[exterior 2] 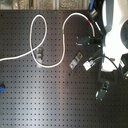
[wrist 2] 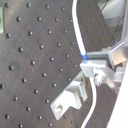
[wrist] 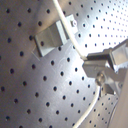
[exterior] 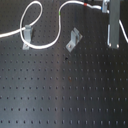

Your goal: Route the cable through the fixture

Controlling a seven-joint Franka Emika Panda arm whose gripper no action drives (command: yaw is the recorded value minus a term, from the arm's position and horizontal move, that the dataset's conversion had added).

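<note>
A white cable [exterior 2: 35,30] runs from the second exterior view's left through a metal fixture [exterior 2: 39,54], loops, and rises to a red mark near the arm [exterior 2: 114,35]. A second fixture [exterior 2: 76,61] stands mid-board, apart from the cable. In both wrist views my gripper [wrist: 86,60] [wrist 2: 89,64] is shut on the cable [wrist: 75,42] [wrist 2: 76,30] just above the board, next to a fixture [wrist: 50,35] [wrist 2: 70,98]. In the first exterior view the gripper [exterior: 113,36] hangs at the upper right, with two fixtures [exterior: 27,35] [exterior: 74,40] to its left.
The black perforated board [exterior: 60,90] fills both exterior views. Black camera housings [exterior 2: 85,39] and thin wires hang beside the arm. A small blue object [exterior 2: 1,89] lies at the second exterior view's left edge.
</note>
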